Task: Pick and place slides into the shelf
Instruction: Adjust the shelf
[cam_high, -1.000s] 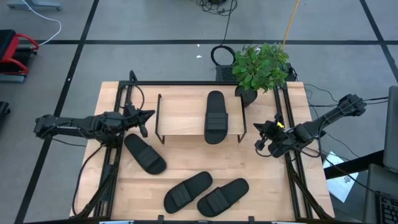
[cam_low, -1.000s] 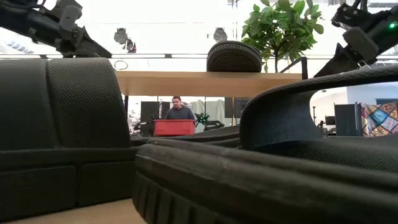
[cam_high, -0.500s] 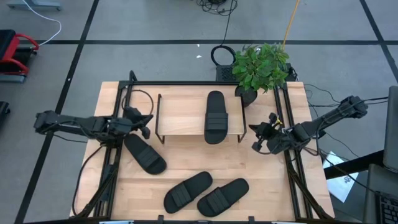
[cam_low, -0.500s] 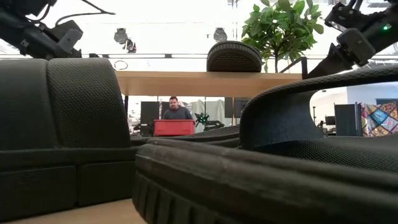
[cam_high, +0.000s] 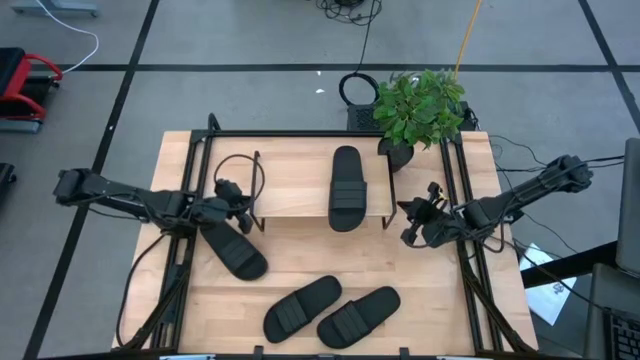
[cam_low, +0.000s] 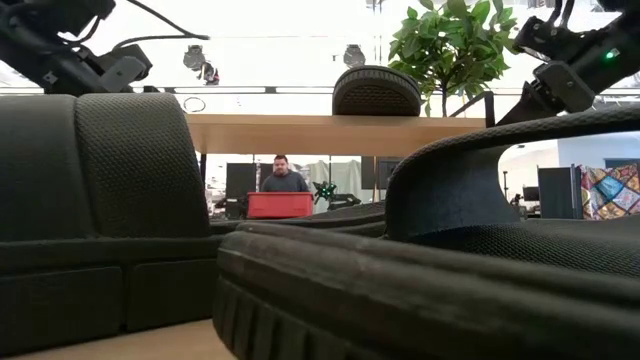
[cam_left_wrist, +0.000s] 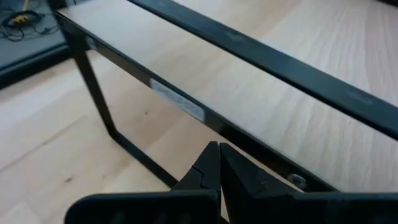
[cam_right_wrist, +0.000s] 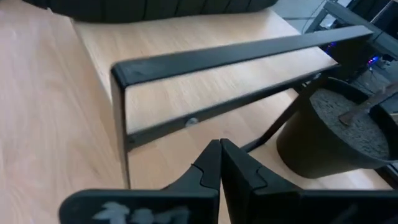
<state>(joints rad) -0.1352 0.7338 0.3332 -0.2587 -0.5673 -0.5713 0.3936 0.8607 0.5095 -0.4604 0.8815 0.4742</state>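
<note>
Left gripper (cam_high: 243, 212) closed, empty, just beside shelf (cam_high: 290, 180) left leg, above nearest slide (cam_high: 232, 246). Right gripper (cam_high: 412, 224) closed, empty, near shelf right end.

Risk: closed fingers knock wire leg, shift shelf; descent without opening shoves slide instead of grasping.

Count: four slides. One on shelf (cam_high: 346, 187), three on table, two of them (cam_high: 301, 306) (cam_high: 359, 314) at front edge. One shelf. One potted plant (cam_high: 418, 108).

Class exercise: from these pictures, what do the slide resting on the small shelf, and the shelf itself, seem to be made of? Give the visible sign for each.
The black slide sandal on the shelf looks like matte rubber or foam: dull surface, ribbed strap. The small low shelf has a pale wooden top with visible grain and thin black legs, probably painted metal. Both grippers, left and right, are shut and hold nothing.
</note>
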